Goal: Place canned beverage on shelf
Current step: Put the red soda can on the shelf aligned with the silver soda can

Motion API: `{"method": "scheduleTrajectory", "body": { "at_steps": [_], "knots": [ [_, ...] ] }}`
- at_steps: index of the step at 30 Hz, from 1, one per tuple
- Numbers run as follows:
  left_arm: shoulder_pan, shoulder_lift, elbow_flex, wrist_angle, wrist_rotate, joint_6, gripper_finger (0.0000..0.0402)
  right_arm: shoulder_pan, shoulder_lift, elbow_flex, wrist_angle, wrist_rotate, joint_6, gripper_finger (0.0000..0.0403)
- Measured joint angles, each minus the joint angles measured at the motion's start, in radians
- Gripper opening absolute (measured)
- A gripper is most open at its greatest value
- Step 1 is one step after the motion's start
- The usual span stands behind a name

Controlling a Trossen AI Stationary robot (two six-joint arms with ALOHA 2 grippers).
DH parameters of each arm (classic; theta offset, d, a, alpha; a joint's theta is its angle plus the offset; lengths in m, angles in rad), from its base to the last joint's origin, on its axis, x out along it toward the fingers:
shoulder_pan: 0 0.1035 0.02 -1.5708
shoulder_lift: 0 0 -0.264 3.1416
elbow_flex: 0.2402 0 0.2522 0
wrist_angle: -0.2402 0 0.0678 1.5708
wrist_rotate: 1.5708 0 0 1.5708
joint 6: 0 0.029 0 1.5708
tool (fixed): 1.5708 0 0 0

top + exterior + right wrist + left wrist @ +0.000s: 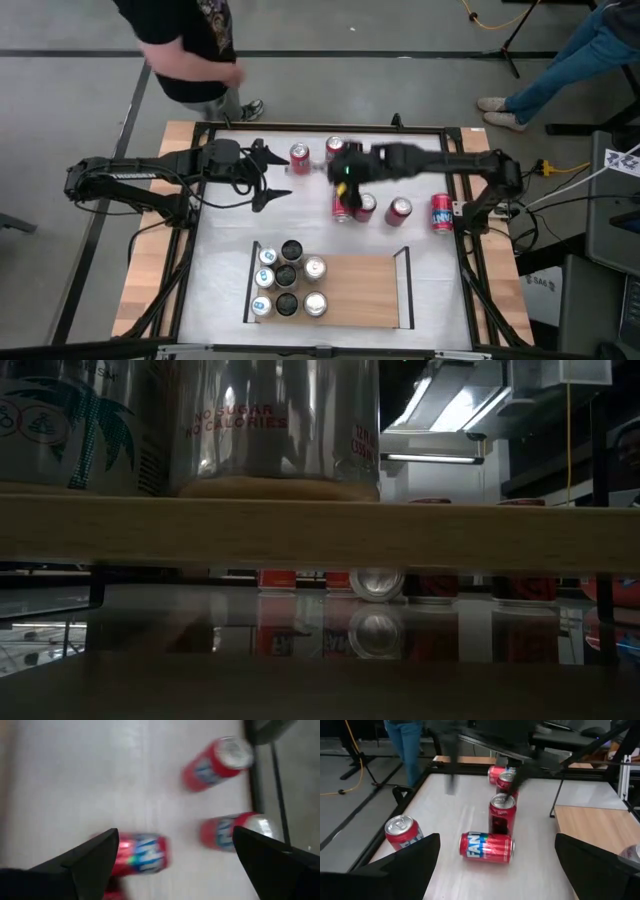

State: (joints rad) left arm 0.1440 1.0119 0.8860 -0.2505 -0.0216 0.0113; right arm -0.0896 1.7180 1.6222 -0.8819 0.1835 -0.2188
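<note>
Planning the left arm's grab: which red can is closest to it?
The upright red can leftmost in the group, just beside the left gripper; the others sit farther right.

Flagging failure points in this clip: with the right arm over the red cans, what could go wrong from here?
The right gripper hangs open above tightly grouped red cans; closing could knock a neighbour over. One can already lies on its side and may roll. The shelf has cans packed at its left end, so placing close by risks bumping them.

Bare right half of shelf (365,290); cans (288,278) crowding its left.
</note>
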Motion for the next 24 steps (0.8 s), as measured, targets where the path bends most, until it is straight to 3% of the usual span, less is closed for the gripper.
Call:
{"method": "scheduleTrajectory", "body": {
  "at_steps": [11,19,24],
  "knots": [
    [0.0,0.003,0.0,-0.004,0.001,0.0,0.0387,-0.322,0.046,-0.01,0.153,-0.266,-0.13,0.0383],
    [0.0,0.003,0.0,-0.011,0.004,0.0,0.0387,-0.405,0.055,-0.117,0.294,-0.36,-0.13,0.0383],
    [0.0,0.003,0.0,-0.011,0.005,0.0,0.0387,-0.417,0.055,-0.168,0.41,-0.36,-0.13,0.0383]
  ]
}}
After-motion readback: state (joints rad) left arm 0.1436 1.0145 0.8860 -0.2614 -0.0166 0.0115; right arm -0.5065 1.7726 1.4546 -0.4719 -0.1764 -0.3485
